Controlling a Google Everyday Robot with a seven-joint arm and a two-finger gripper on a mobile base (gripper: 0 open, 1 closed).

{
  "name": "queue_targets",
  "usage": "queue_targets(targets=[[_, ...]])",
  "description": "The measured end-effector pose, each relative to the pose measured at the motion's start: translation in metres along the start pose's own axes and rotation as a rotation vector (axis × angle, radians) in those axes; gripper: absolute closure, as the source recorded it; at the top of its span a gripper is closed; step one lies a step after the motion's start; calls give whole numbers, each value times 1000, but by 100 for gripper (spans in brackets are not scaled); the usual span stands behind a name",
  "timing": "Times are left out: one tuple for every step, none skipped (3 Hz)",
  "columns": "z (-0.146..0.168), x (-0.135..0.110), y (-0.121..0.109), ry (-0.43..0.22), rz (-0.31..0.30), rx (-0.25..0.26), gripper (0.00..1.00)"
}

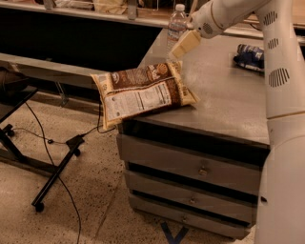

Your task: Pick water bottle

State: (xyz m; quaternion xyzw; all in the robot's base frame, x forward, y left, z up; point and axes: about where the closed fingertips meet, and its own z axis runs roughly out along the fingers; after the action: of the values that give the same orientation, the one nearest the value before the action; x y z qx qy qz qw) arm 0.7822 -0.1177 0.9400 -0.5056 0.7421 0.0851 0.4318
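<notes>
The water bottle (177, 25) is small and clear with a white cap. It stands upright at the far left edge of the grey counter top (224, 95). My gripper (184, 44) is cream-coloured and hangs from the white arm (224, 12) that reaches in from the upper right. It sits just right of and in front of the bottle's lower body, very close to it. I cannot tell whether it touches the bottle.
A large brown-and-cream snack bag (143, 91) lies at the counter's front left corner and overhangs the edge. A blue packet (250, 54) lies at the back right. Drawers (190, 164) are below. A black stand and cables (52, 176) are on the floor at left.
</notes>
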Motion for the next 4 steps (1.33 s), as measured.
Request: queue_targets(targets=[[9,-7,-6,-18,3,0,0],[16,-15,-11,-25,1,4,0],[19,-19,-13,-28,-2,9,0],[25,-23,-17,-28,-6,18,0]])
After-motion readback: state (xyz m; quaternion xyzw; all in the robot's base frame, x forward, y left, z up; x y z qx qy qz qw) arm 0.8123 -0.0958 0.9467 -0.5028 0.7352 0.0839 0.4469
